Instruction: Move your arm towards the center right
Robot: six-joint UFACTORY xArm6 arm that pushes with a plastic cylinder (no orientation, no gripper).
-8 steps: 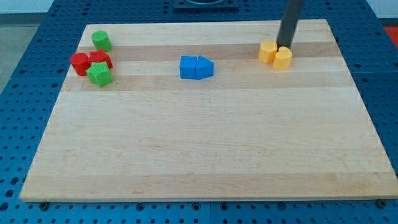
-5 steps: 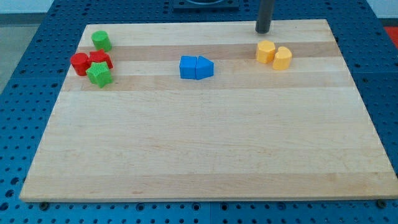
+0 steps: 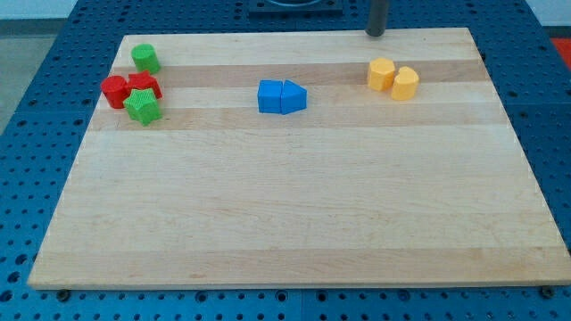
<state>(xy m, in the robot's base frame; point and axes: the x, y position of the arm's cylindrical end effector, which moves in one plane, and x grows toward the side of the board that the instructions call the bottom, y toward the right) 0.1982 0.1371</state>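
Note:
My tip (image 3: 376, 33) is at the view's top edge of the wooden board (image 3: 294, 223), above and a little left of two yellow blocks. A yellow hexagonal block (image 3: 382, 74) and a yellow heart-shaped block (image 3: 405, 83) sit side by side, touching, at the upper right. The tip is apart from them.
A blue cube (image 3: 270, 96) and a blue pointed block (image 3: 294, 96) touch near the top middle. At the upper left are a green cylinder (image 3: 145, 59), a red cylinder (image 3: 114, 91), a red block (image 3: 144, 86) and a green star-shaped block (image 3: 142, 108), clustered together.
My tip has moved from beside the yellow blocks up and to the left, to the board's top edge. The yellow blocks shifted slightly; the others did not move.

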